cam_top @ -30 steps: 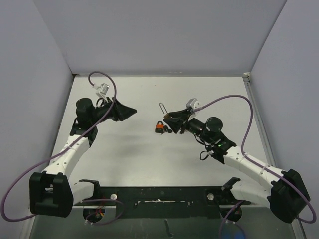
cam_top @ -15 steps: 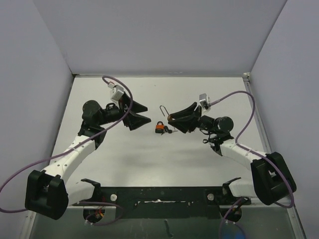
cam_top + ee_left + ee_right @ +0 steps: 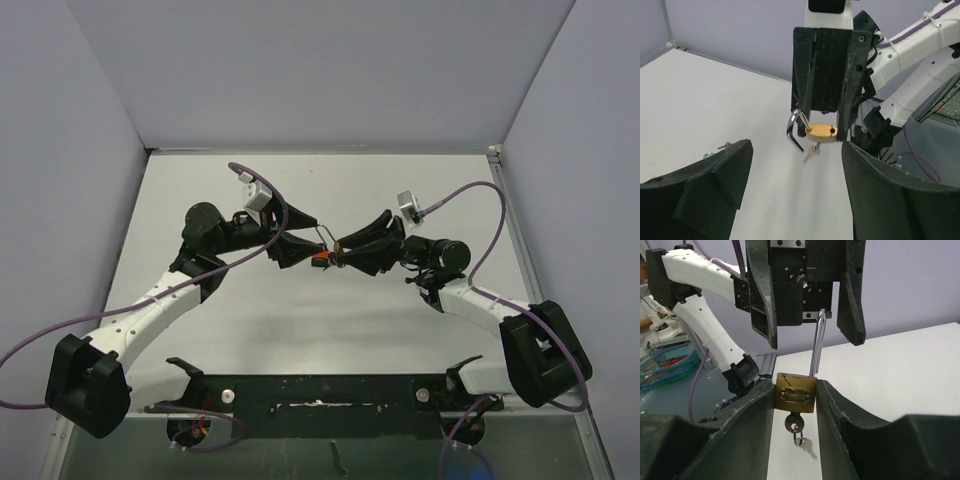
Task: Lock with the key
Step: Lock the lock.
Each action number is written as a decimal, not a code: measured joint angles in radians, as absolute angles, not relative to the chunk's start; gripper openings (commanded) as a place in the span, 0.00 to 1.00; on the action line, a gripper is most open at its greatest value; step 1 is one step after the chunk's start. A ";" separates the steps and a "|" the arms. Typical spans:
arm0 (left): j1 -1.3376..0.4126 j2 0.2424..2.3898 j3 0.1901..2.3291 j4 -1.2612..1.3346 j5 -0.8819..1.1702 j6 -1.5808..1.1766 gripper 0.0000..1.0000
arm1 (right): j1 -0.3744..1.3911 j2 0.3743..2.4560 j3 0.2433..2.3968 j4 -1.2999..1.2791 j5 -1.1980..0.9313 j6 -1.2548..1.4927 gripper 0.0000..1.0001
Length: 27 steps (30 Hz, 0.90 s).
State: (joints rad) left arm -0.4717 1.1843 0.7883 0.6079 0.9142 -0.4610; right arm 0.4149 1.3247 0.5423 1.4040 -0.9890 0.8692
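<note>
So the right fingers are clamped on the body of the brass padlock, holding it up off the worktop around the middle, between the two arms. Makes sense imo: the open shackle sticks up free and the key dangles from the keyhole underneath, so both are reachable. The left fingers are spread wide, facing it, gripping nothing. Count: two padlocks, more than one key, two arms.
</note>
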 measured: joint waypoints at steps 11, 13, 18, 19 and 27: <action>-0.530 1.193 0.823 0.560 0.796 -0.414 0.56 | 0.446 1.309 0.542 1.408 -0.999 0.868 0.00; -0.530 1.195 0.823 0.556 0.792 -0.414 0.54 | 0.446 1.294 0.542 1.394 -0.999 0.860 0.00; -0.530 1.195 0.823 0.549 0.786 -0.414 0.48 | 0.447 1.243 0.542 1.332 -0.998 0.812 0.00; -0.530 1.194 0.823 0.549 0.785 -0.414 0.46 | 0.447 1.235 0.542 1.320 -0.998 0.801 0.00; -0.530 1.194 0.823 0.556 0.785 -0.422 0.49 | 0.466 1.219 0.542 1.227 -0.987 0.734 0.00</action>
